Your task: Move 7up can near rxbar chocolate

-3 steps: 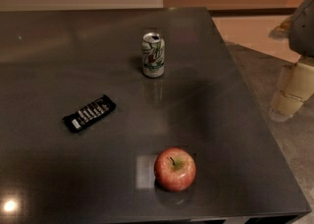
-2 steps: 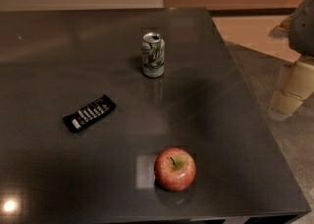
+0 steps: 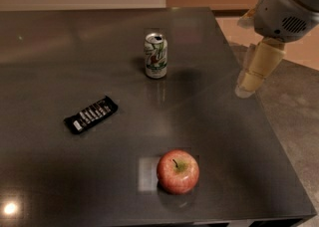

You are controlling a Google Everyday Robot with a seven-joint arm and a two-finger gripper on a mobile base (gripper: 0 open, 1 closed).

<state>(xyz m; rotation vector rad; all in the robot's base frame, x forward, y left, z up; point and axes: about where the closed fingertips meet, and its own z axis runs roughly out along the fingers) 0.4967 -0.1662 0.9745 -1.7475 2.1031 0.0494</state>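
The 7up can (image 3: 156, 55) stands upright on the dark table (image 3: 60, 47), a little behind its middle. The rxbar chocolate (image 3: 90, 114) lies flat to the left and nearer to me, white lettering up, a good way from the can. My gripper (image 3: 245, 89) hangs from the grey arm (image 3: 286, 2) at the right, above the table's right edge. It is to the right of the can, apart from it, and holds nothing that I can see.
A red apple (image 3: 178, 171) sits near the table's front edge, right of centre. The table's right edge (image 3: 259, 116) drops to a grey floor. A pale wall runs behind the table.
The arm and gripper have moved left, from beside the table to over its right edge, closer to the can. The can, bar and apple have not moved.
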